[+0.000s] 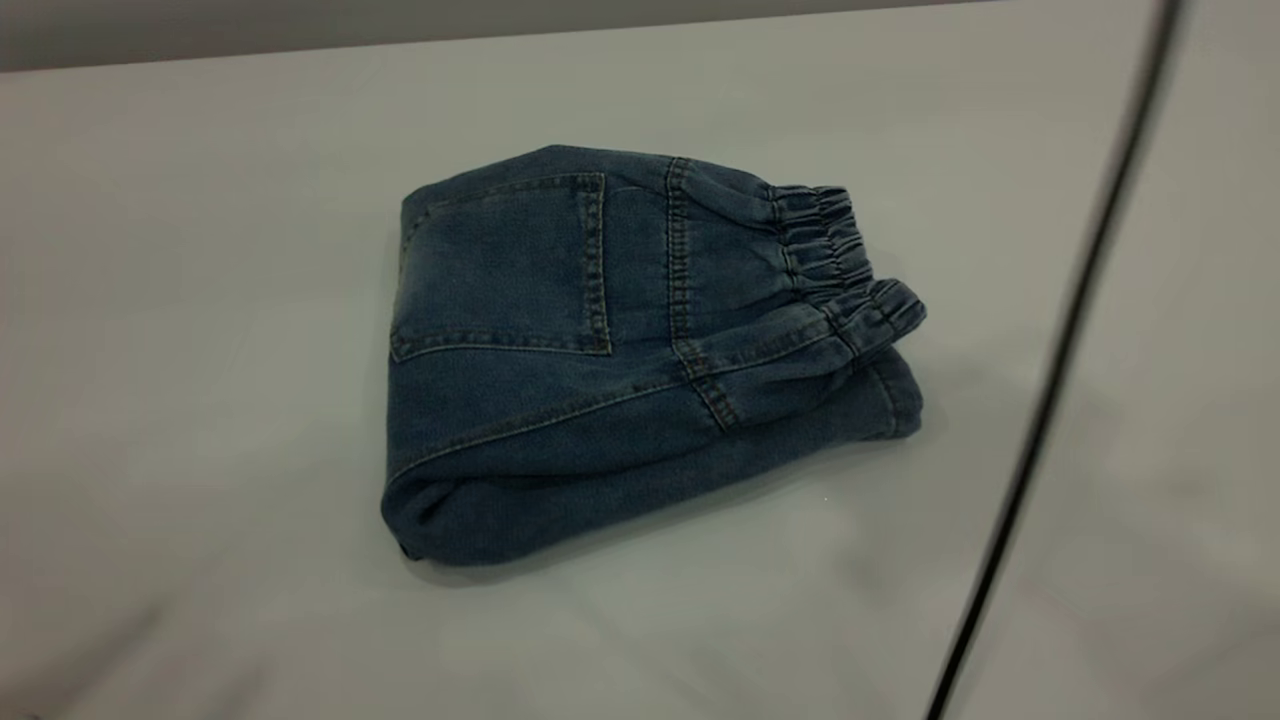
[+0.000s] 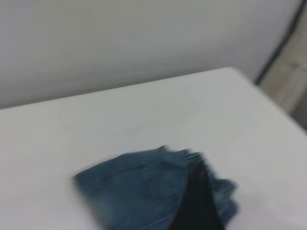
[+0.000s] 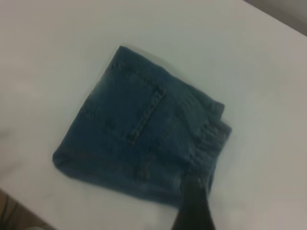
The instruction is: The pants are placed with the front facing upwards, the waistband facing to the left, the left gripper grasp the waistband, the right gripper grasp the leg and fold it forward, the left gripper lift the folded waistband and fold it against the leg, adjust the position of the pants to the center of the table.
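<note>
A: What can be said of the claws?

B: Only one dark finger of the left gripper (image 2: 199, 201) and one of the right gripper (image 3: 194, 206) is seen, each raised over the waistband (image 1: 835, 250); whether they are parted or closed cannot be told. Nothing appears to be gripped.

A: And the pants (image 1: 640, 350)?

B: They are laid folded into a compact bundle, back pocket (image 1: 500, 265) upward, near the middle of the table (image 1: 200, 300). The folding is judged done; at most centring is left.
</note>
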Motion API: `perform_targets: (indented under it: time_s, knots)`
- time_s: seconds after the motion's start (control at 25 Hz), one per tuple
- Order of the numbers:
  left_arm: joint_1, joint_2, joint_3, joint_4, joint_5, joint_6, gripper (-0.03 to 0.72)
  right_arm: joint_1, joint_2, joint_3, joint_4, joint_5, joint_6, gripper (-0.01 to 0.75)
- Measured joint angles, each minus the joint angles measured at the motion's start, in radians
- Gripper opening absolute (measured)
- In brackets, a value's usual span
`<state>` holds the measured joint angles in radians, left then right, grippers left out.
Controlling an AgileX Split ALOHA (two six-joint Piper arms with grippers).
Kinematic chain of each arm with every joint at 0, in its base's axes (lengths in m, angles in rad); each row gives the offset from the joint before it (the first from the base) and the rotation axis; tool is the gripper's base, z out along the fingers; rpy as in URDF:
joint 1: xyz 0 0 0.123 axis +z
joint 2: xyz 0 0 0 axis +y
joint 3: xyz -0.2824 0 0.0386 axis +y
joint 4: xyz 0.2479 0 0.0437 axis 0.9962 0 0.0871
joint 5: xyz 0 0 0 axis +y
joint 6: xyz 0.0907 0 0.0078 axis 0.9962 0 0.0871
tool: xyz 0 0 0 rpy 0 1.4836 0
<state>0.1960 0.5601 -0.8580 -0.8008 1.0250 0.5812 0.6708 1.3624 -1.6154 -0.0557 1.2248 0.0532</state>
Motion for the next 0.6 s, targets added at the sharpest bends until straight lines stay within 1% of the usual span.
perform_targets:
  time_s: [0.12,0.24,0.4,0.52,0.6]
  knots:
    - [0.000,-0.095,0.000,0.127,0.013,-0.130,0.497,0.000,-0.161,0.120,-0.003,0.000,0.040,0.459]
    - [-0.002,-0.166,0.000,0.214,0.089,-0.242,0.494,0.000,-0.321,0.252,-0.001,-0.012,0.072,0.459]
    - [-0.012,-0.266,0.047,0.296,0.143,-0.345,0.476,0.000,-0.541,0.458,0.015,-0.102,0.033,0.459]
    - [-0.012,-0.347,0.122,0.347,0.149,-0.387,0.459,0.000,-0.711,0.625,0.016,-0.166,0.021,0.459]
    - [-0.012,-0.393,0.178,0.368,0.166,-0.412,0.456,0.000,-0.827,0.742,0.015,-0.187,0.021,0.459]
